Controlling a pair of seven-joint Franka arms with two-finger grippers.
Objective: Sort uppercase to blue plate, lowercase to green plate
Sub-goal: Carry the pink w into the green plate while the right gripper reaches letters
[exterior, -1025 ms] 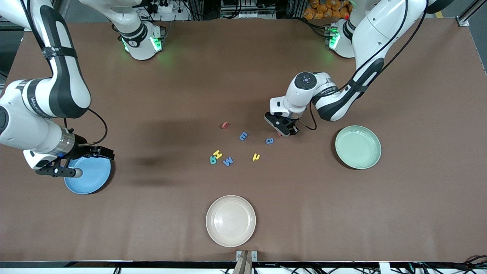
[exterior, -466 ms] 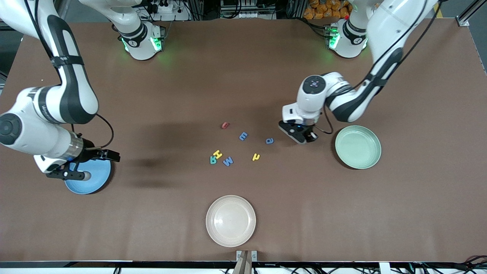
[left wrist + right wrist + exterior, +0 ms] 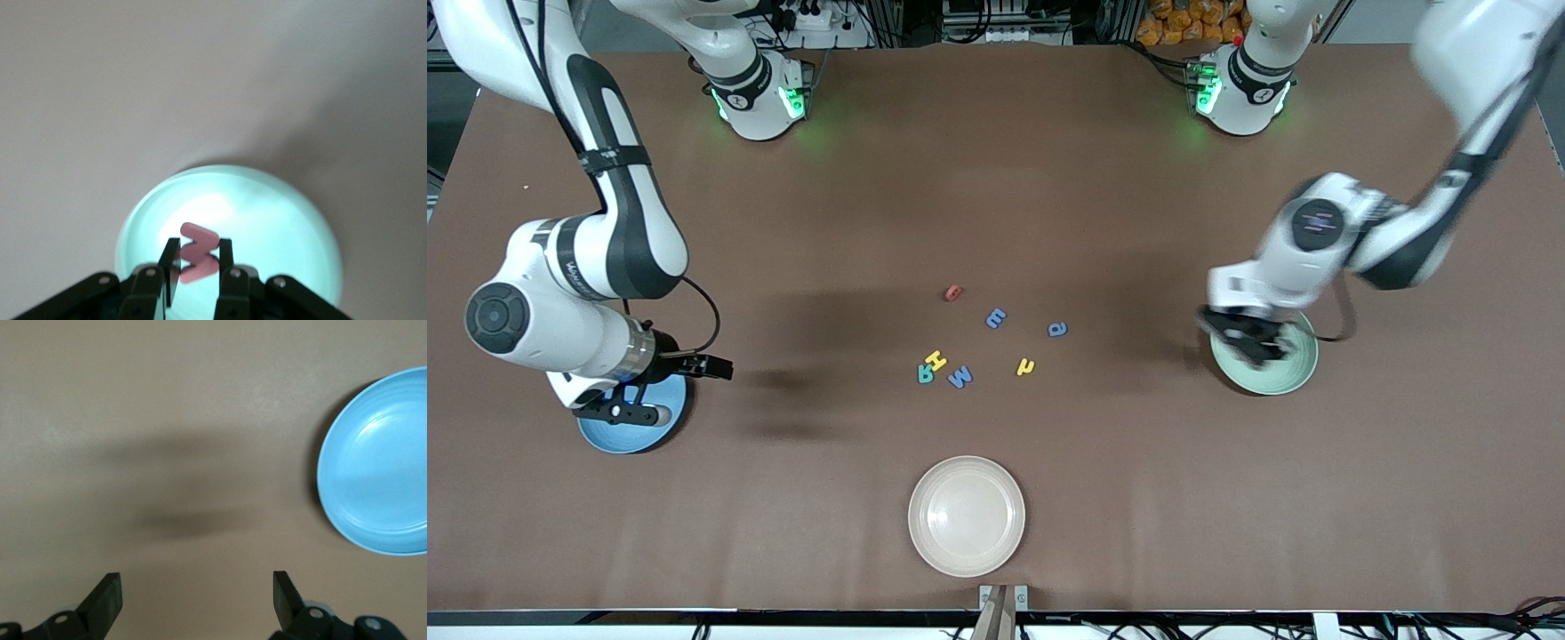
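While clamping the red w (image 3: 198, 252), left tool (image 3: 1256, 345) over green plate (image 3: 1294, 373).

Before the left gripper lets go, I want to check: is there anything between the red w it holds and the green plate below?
Nothing visible. The left gripper, shut on the red w, is over the green plate, whose inside shows no object under the letter.

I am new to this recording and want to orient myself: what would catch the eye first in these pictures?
First, the left gripper, shut on a red w, hangs over the green plate. Next, a cluster of small coloured letters lies mid-table. The right gripper waits open beside the blue plate.
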